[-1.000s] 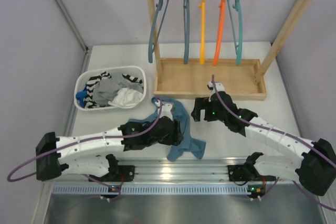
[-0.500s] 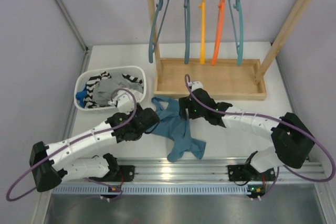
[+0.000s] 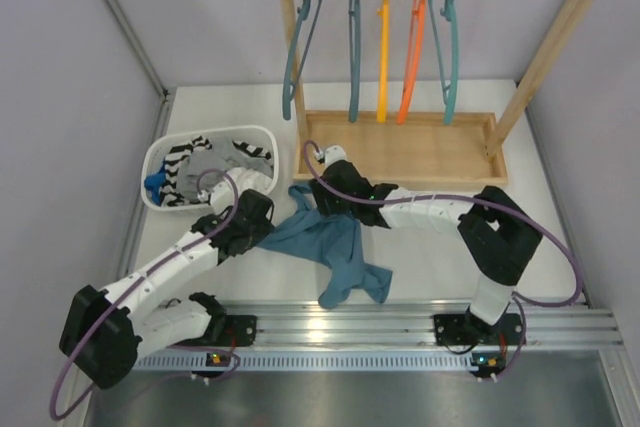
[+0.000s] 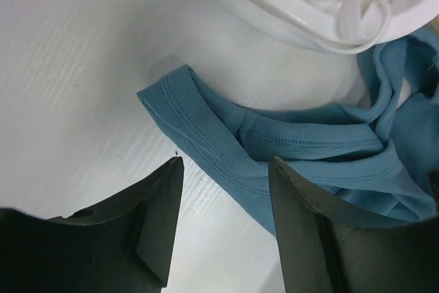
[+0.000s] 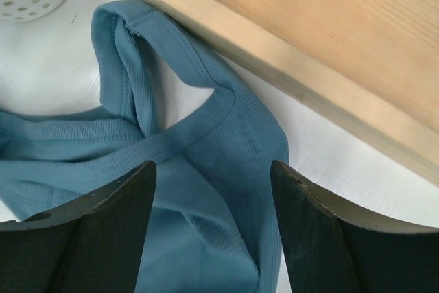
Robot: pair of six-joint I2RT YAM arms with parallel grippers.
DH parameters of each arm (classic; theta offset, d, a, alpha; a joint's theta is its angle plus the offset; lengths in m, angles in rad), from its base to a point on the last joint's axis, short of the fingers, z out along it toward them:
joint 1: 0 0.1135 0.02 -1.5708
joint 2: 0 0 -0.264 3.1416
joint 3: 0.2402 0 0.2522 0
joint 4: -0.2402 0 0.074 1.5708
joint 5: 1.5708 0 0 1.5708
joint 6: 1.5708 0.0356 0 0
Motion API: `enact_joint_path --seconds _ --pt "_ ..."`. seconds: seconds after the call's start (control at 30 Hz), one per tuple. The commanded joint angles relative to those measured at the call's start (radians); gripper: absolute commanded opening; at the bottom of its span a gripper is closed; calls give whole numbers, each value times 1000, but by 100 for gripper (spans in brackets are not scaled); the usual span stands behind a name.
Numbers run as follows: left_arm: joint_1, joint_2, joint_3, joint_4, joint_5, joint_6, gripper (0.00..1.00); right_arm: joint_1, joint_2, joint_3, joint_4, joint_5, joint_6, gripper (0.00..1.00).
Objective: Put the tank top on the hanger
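Tank top: ribbed knit cloth, matt, stitched hems.
Hanger: thin plastic, smooth.
Rack base: bare pale wood, visible grain.
Basket: white plastic, smooth, slight gloss.
Left fingers: black plastic, matt.
Surface: white, matt, finely lined.

The tank top, ribbed dusty teal-blue, lies crumpled and half spread on the worktop. Its straps are bunched at its 11 o'clock end and a twisted tail trails toward 5 o'clock. The hanger, thin light teal-green, hangs by its hook at 1 o'clock, well apart.
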Motion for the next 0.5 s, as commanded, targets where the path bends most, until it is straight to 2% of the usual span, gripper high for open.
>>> enact_joint_path --seconds 0.0,0.23,0.47 --pt "36 31 -36 159 106 48 58 23 55 109 76 54 -74 67" --pt "57 78 -73 239 129 62 57 55 161 233 44 93 -107 64" --pt "65 104 -94 274 135 72 49 72 235 290 10 145 -86 61"
